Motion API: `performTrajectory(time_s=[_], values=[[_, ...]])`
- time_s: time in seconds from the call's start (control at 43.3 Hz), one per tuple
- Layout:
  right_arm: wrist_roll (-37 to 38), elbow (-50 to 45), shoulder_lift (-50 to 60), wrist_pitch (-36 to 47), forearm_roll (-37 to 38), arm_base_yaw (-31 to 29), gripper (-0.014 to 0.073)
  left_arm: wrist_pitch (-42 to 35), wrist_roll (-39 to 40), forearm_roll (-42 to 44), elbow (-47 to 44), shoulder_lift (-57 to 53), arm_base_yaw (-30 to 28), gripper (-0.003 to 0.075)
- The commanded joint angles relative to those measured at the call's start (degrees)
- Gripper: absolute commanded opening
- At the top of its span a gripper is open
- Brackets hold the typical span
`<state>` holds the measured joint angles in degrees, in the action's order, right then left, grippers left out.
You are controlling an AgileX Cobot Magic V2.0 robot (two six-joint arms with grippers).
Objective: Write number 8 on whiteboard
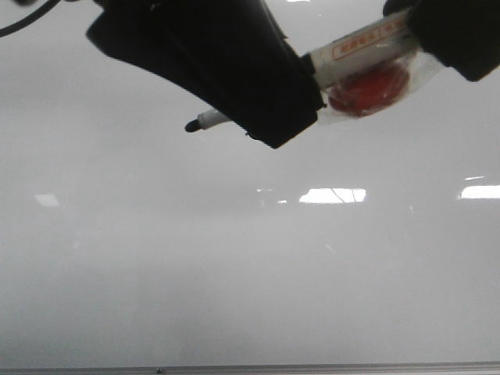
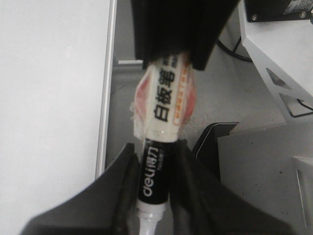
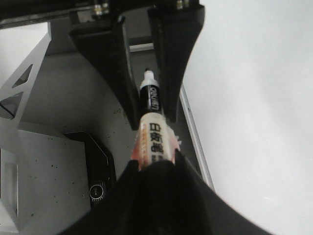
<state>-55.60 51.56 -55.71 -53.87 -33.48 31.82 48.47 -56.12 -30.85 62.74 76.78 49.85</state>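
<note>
The whiteboard (image 1: 234, 273) fills the front view, glossy and pale grey; no number 8 shows on it. A whiteboard marker (image 1: 355, 53), white-bodied with a red piece taped to it, hangs above the board with its black tip (image 1: 191, 126) pointing left. My left gripper (image 1: 269, 105) is shut on the marker's black section near the tip (image 2: 155, 161). My right gripper (image 1: 437, 31) is shut on the marker's rear end (image 3: 155, 164). In the right wrist view the left gripper's fingers (image 3: 168, 73) clamp the marker (image 3: 154, 134). The board also shows in both wrist views (image 2: 49, 88) (image 3: 254, 98).
Bright light reflections (image 1: 332, 195) lie across the board. Its thin grey frame edge (image 1: 312, 368) runs along the bottom of the front view. Beside the board are a white metal bracket (image 2: 279, 58) and a black device (image 3: 95, 169) on a grey surface.
</note>
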Motion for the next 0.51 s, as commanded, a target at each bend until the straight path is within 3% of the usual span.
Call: performTrajectory(time_s=[0.0,0.092,0.208,0.484], values=[[-0.28,1.45,0.95,1.60,-2.62,-0.01,0.0062,-3.23,0.98,-2.95,1.92,-1.39,0.25,0.0019],[-0.17,1.45,0.95,1.60,-2.62,-0.01,0.0293,-3.13,0.98,-2.95,1.92,-1.39,0.25,-0.0013],[1.44,1.45,1.45,1.24,-0.35,-0.77,0.0490,-2.52,6.76,2.90,1.92,-1.97,0.25,-0.0010],[18.68,1.45,5.61,0.48,10.31,-9.52,0.0500,0.91,42.09,37.36,1.92,-9.36,0.14,-0.0010]])
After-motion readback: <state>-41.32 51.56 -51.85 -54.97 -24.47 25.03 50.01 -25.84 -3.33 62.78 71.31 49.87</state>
